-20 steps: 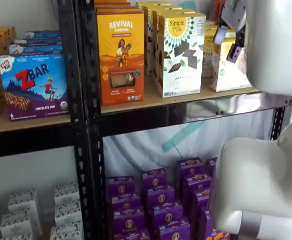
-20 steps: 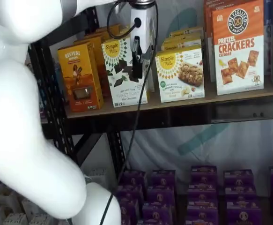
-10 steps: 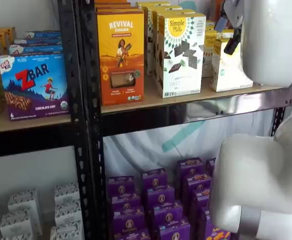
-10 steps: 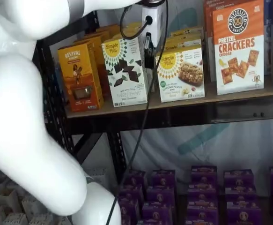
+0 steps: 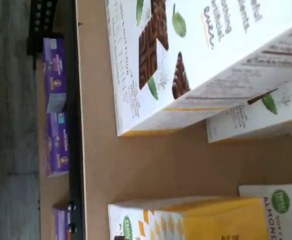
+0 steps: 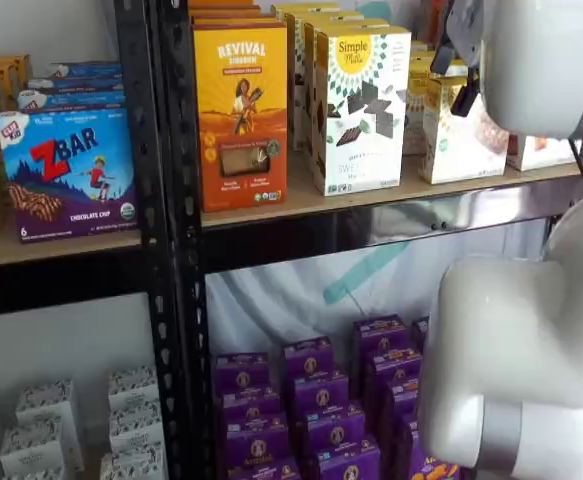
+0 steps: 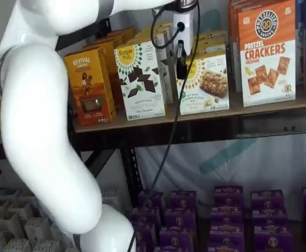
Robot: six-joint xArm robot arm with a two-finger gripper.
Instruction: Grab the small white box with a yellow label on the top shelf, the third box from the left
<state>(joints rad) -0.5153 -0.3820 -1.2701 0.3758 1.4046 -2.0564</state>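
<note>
The small white box (image 7: 208, 86) with the round yellow logo stands on the top shelf (image 7: 142, 121), to the right of the taller white box with chocolate squares (image 7: 140, 79). It also shows in a shelf view (image 6: 458, 135), partly behind the arm. My gripper (image 7: 181, 64) hangs in front of the box's upper left corner. Its black fingers show side-on, so I cannot tell any gap. One finger shows in a shelf view (image 6: 465, 95). The wrist view looks down on the yellow top of the small white box (image 5: 201, 220), the chocolate box (image 5: 186, 60) and the bare shelf board (image 5: 135, 165) between them.
An orange Revival box (image 7: 90, 86) stands at the shelf's left and a pretzel crackers box (image 7: 266, 52) at its right. Purple boxes (image 7: 226, 220) fill the level below. My white arm (image 7: 42, 131) covers the left of the view. A black upright (image 6: 161, 200) separates a bay holding a ZBar box (image 6: 66, 170).
My gripper has moved right, from in front of the chocolate box to the small white box's left edge, and a little upward. The boxes have not moved.
</note>
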